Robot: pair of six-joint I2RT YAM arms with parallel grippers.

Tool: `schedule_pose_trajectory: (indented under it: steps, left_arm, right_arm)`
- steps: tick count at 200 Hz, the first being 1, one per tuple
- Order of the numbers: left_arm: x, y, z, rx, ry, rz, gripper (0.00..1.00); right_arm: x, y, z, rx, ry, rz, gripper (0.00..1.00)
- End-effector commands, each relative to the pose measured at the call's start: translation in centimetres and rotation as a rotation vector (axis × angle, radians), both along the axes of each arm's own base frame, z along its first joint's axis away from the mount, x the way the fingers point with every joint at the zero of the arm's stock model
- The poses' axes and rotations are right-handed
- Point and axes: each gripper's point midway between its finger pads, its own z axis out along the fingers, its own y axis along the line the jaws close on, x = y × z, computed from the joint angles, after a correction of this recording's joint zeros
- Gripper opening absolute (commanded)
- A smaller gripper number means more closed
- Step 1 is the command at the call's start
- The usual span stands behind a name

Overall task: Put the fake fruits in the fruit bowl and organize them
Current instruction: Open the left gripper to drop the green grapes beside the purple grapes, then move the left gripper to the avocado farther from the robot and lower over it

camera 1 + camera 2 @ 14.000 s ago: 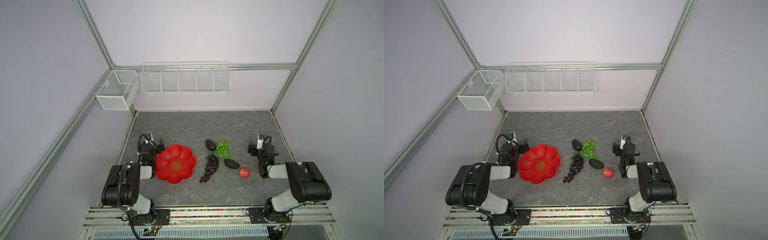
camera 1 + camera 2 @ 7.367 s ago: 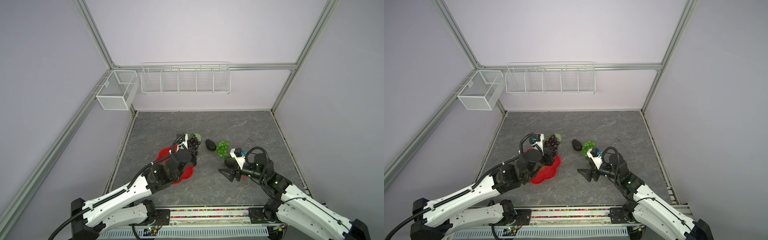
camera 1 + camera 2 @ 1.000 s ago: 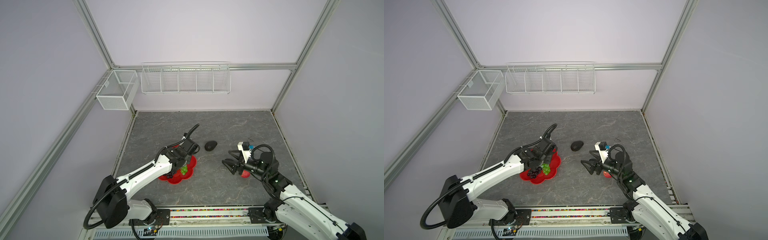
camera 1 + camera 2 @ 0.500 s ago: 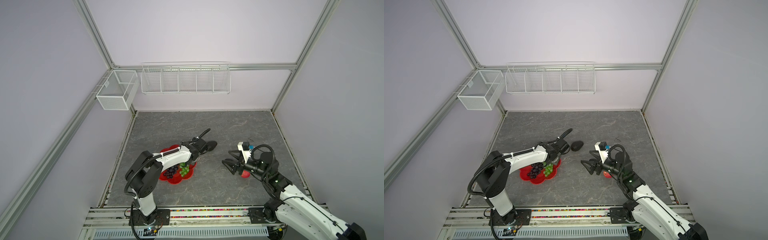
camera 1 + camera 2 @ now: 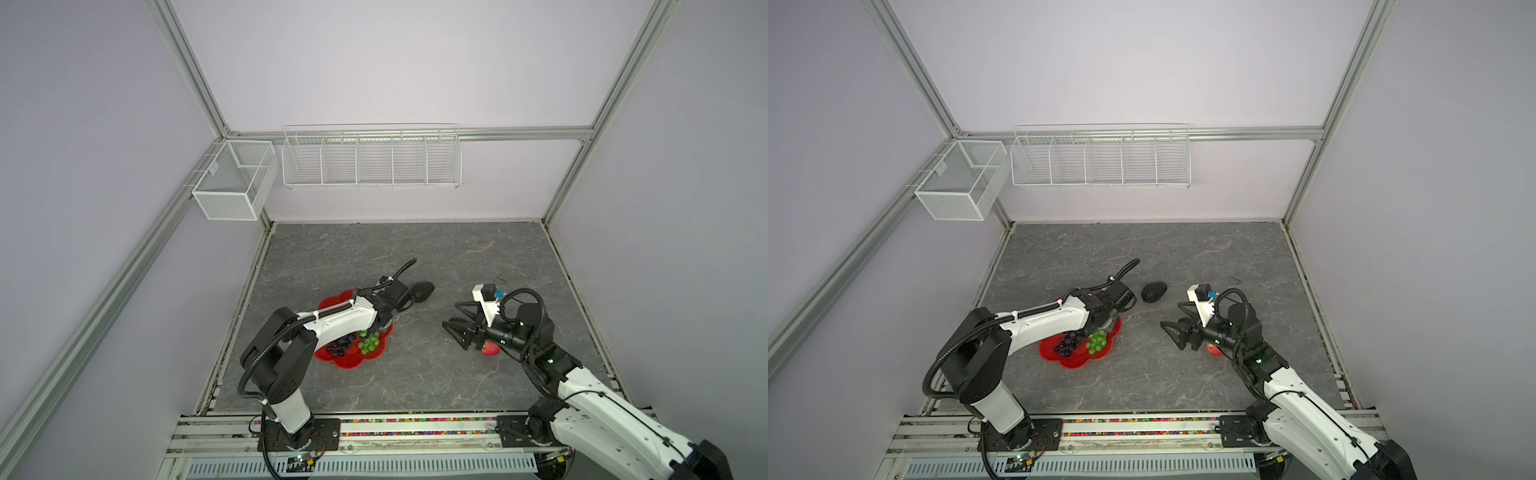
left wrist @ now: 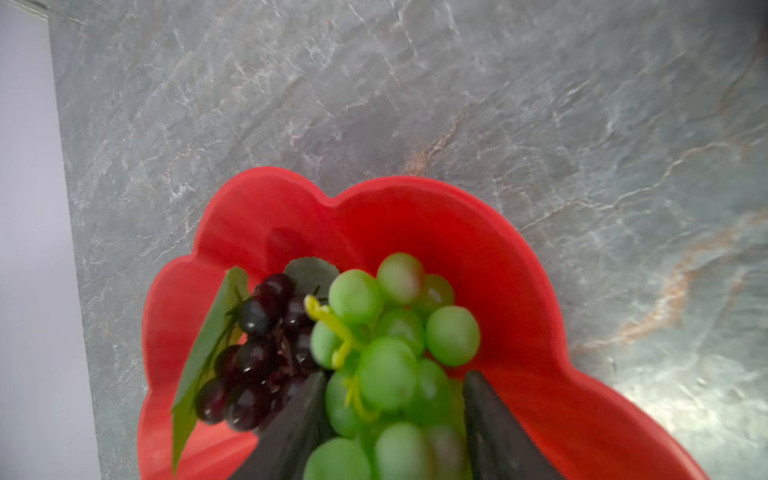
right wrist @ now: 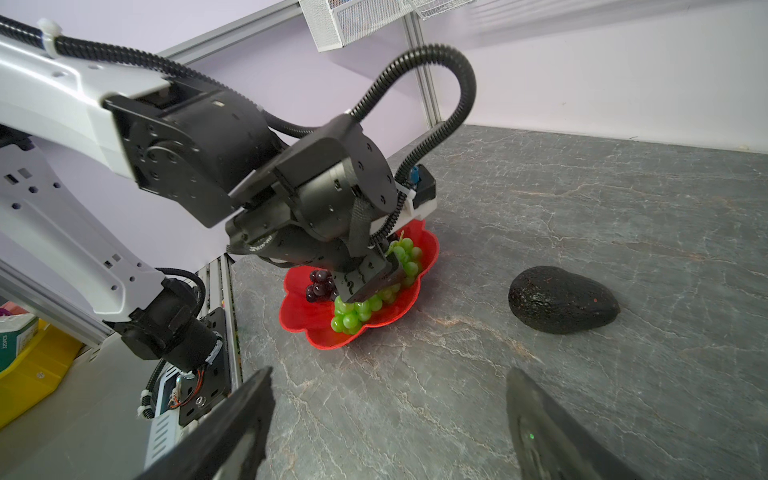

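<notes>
The red scalloped fruit bowl (image 5: 347,360) (image 5: 1073,361) sits left of the table's middle. In it lie the dark purple grape bunch (image 6: 257,353) (image 5: 1068,343) and the green grape bunch (image 6: 390,345) (image 5: 1097,341). My left gripper (image 6: 395,376) reaches down into the bowl with its jaws parted on either side of the green grapes. One dark avocado (image 5: 422,289) (image 7: 563,299) lies on the table just beyond the bowl. My right gripper (image 5: 449,313) (image 7: 389,374) hovers open and empty right of centre. The red apple (image 5: 491,349) peeks out from under its wrist.
White wire baskets (image 5: 371,160) hang on the back wall and a mesh box on the left wall, well above the table. The left arm's forearm (image 5: 340,322) stretches over the bowl. A yellow bin (image 7: 33,365) stands off the table's front edge.
The left gripper's jaws have parted around the green grapes, which now rest in the bowl, and its wrist has swung toward the avocado. The right arm has stayed still.
</notes>
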Motion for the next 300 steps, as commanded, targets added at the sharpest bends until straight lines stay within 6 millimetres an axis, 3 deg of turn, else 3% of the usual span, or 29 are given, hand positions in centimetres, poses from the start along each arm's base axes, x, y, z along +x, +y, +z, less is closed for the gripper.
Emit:
schedule_pose_trajectory:
  steps: [1,41,67,82,102,114,146,161,184,216,300]
  left_arm:
    - [0.2,0.6,1.8,-0.036,-0.06,0.048,0.55]
    - [0.0,0.4,3.4,-0.114,-0.097,0.06,0.56]
    - [-0.2,-1.1,4.8,-0.242,-0.108,0.033,0.58]
    - [-0.2,-3.3,5.7,-0.362,-0.101,-0.019,0.6]
    - [0.3,-8.0,6.8,-0.548,-0.104,-0.171,0.62]
    - [1.0,-10.2,6.8,-0.61,-0.095,-0.198,0.62]
    - [3.5,-14.5,4.5,-0.498,0.022,-0.325,0.7]
    - [4.7,-15.6,3.3,-0.42,0.044,-0.392,0.73]
    - [6.0,-16.5,3.0,-0.38,0.031,-0.427,0.8]
    - [7.1,-16.1,1.3,-0.303,0.053,-0.428,0.81]
    - [8.2,-16.7,-2.0,-0.338,0.132,-0.45,0.8]
  right_arm:
    - [-0.3,0.3,0.6,0.007,-0.04,0.023,0.88]
    - [-0.2,0.4,0.3,-0.005,-0.031,0.021,0.88]
    - [-0.3,0.3,0.4,-0.007,-0.037,0.019,0.89]
    - [0.3,0.0,-0.1,-0.03,-0.03,-0.017,0.89]
    - [2.8,-1.4,-2.8,-0.156,0.047,-0.169,0.88]
    - [3.2,-1.2,-3.5,-0.186,0.064,-0.163,0.89]
    - [2.1,0.6,-3.1,-0.134,0.065,-0.052,0.88]
    - [2.1,0.7,-3.2,-0.146,0.06,-0.049,0.88]
    - [2.1,0.6,-3.2,-0.149,0.046,-0.055,0.88]
    - [2.1,0.2,-2.8,-0.156,0.022,-0.074,0.88]
    - [2.1,0.1,-3.0,-0.17,0.021,-0.076,0.88]
